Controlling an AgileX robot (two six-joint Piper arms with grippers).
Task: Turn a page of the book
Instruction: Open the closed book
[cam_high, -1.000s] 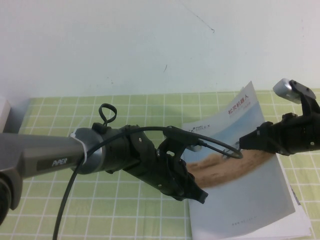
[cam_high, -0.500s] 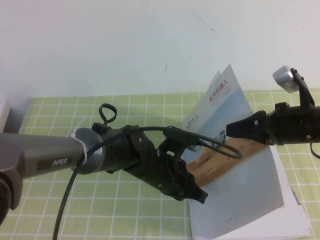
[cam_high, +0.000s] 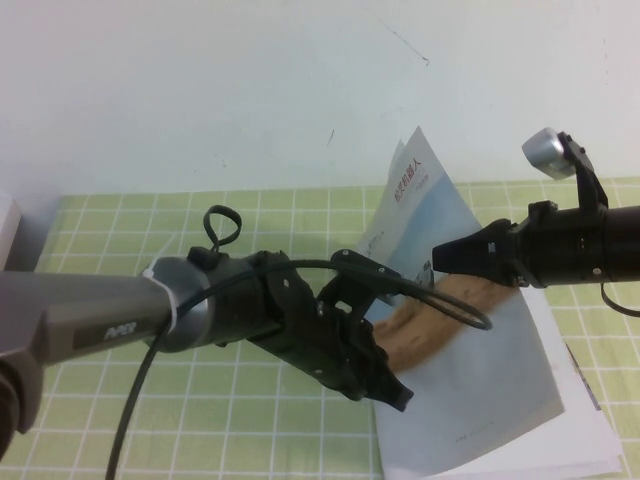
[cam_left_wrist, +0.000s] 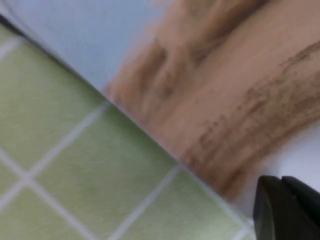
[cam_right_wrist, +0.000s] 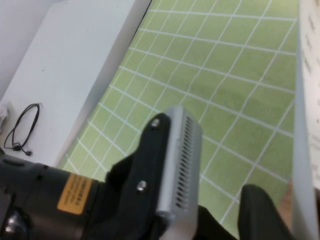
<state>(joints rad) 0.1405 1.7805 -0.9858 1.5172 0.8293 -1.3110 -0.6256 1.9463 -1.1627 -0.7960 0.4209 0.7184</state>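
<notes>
1. Left gripper (cam_high: 385, 385) hovers at centre, low over the brochure's spine edge by the green grid mat (cam_high: 250, 420) — its fingers appear closed, holding nothing.
2. The book (cam_high: 500, 420) lies at 4 o'clock; the page (cam_high: 440, 270) has risen steeper over the last second, nearly upright.
3. Right gripper (cam_high: 440, 258), at 3 o'clock, has pushed leftward, its tip against the leaf — the turn looks roughly halfway; grip cannot be told.

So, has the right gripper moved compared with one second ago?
Yes. In the high view the right gripper has moved leftward and up, toward the wall, lifting the page steeper. The left gripper holds its place.
</notes>
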